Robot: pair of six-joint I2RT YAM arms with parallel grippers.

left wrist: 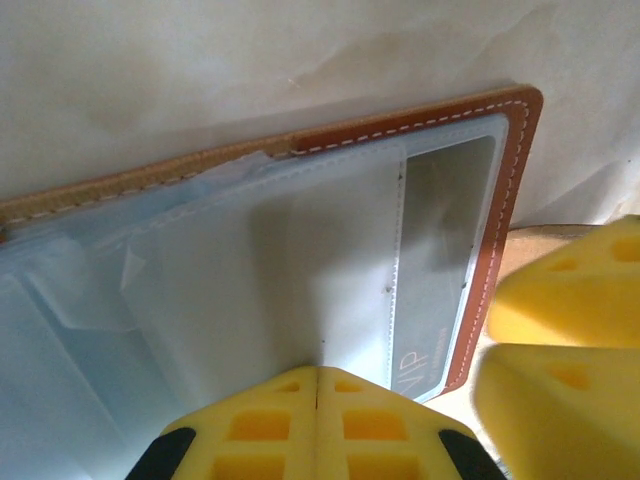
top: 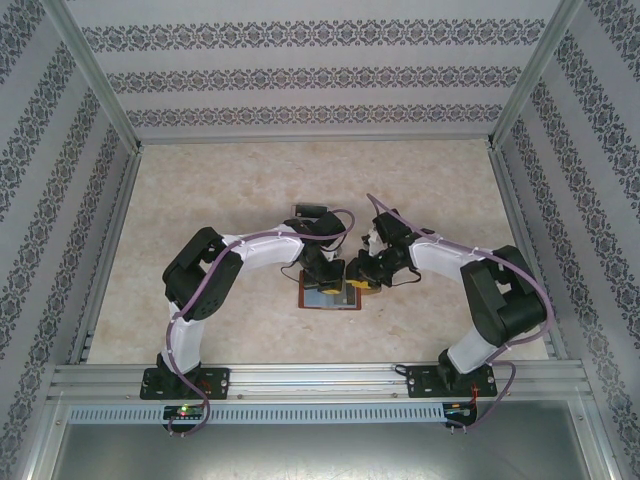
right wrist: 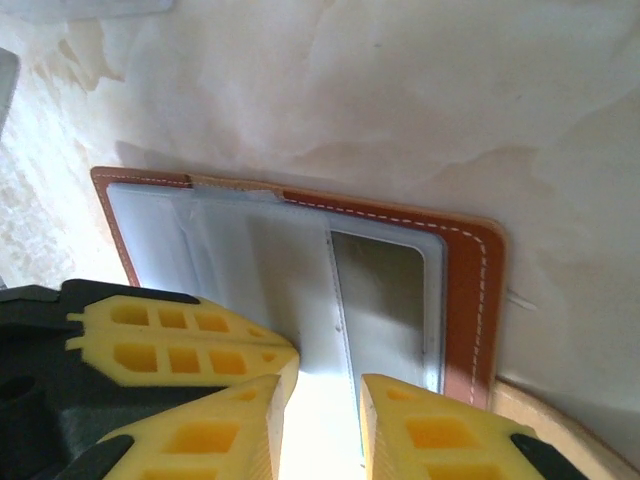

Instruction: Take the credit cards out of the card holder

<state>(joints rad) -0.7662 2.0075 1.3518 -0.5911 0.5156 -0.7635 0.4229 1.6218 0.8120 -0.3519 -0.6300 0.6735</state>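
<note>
The brown leather card holder [top: 330, 297] lies open and flat on the table, grey-blue inside up. A pale grey card [left wrist: 445, 250] marked VIP sits in its clear window pocket, and the same card [right wrist: 385, 290] appears in the right wrist view. My left gripper [left wrist: 317, 378] is shut, its yellow tips pressed on the holder's inner sleeve [left wrist: 300, 260] with nothing visible between them. My right gripper [right wrist: 322, 395] is open, straddling the near edge of the window pocket beside the left fingers [right wrist: 180, 340]. From above, both grippers [top: 330, 272] [top: 362, 272] meet over the holder.
A tan flat object [right wrist: 560, 425] pokes out beside the holder's right edge. The corner of a clear plastic piece [right wrist: 90, 8] lies farther back on the pale marbled tabletop [top: 200, 200]. Patterned walls and a metal frame [top: 100, 90] enclose the table.
</note>
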